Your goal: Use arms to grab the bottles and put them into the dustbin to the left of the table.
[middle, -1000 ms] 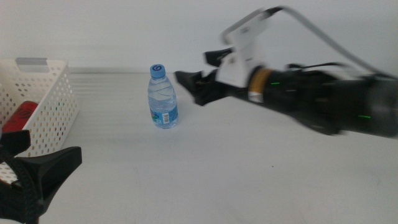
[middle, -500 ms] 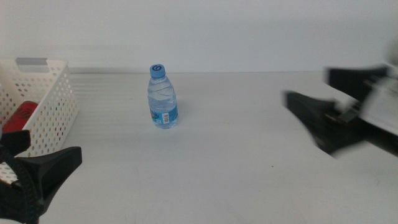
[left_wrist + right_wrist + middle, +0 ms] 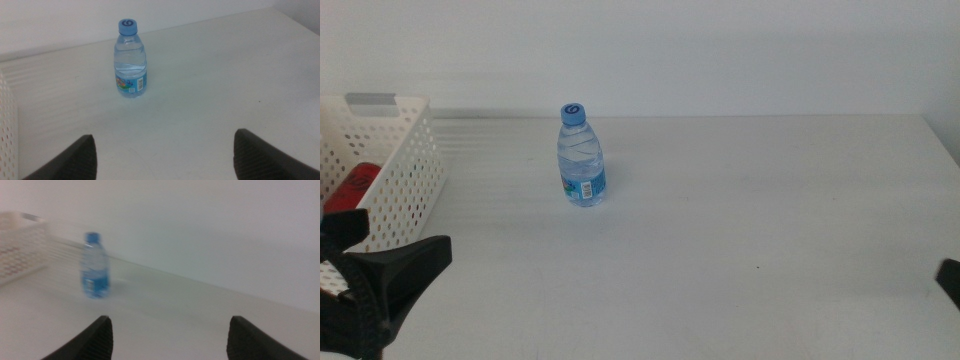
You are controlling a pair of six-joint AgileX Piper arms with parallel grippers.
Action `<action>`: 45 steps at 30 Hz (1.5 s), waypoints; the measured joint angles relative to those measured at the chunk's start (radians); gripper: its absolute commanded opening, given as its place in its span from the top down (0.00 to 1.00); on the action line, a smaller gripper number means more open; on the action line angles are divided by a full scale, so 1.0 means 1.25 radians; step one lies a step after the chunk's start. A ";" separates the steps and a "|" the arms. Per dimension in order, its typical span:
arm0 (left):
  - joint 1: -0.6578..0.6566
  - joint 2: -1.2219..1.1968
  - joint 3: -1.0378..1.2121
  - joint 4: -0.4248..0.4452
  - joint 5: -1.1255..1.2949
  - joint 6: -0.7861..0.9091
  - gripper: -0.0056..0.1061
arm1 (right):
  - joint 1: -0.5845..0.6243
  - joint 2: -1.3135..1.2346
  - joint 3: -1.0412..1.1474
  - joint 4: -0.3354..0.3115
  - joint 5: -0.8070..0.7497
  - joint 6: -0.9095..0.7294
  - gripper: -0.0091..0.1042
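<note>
Standing upright on the table (image 3: 740, 230), water bottle (image 3: 582, 157); left claw (image 3: 162, 152) and right claw (image 3: 167, 337) gape empty

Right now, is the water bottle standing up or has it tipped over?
Upright. The water bottle stands on its base on the table, blue cap on top; the left wrist view shows the same. Nothing touches it.

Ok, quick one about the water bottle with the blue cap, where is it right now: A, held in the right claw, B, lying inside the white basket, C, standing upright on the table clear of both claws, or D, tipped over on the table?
C: the water bottle stands upright on the table, beside the basket, with the left claw and the right claw open and well short of it.
</note>
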State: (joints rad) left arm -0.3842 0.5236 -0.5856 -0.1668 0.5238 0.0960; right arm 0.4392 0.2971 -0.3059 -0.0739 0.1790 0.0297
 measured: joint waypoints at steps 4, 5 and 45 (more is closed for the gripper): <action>0.000 0.000 0.000 0.000 0.000 0.000 0.14 | -0.069 -0.049 0.024 0.006 0.035 0.000 0.40; 0.000 0.000 0.000 0.000 0.000 0.000 0.14 | -0.080 -0.057 0.027 0.007 0.041 0.000 0.40; 0.000 0.000 0.000 0.000 0.000 0.000 0.14 | 0.001 -0.085 0.034 0.000 0.104 0.000 0.40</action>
State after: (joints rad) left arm -0.3842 0.5236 -0.5856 -0.1668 0.5238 0.0960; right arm 0.4409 0.1914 -0.2640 -0.0737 0.3092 0.0297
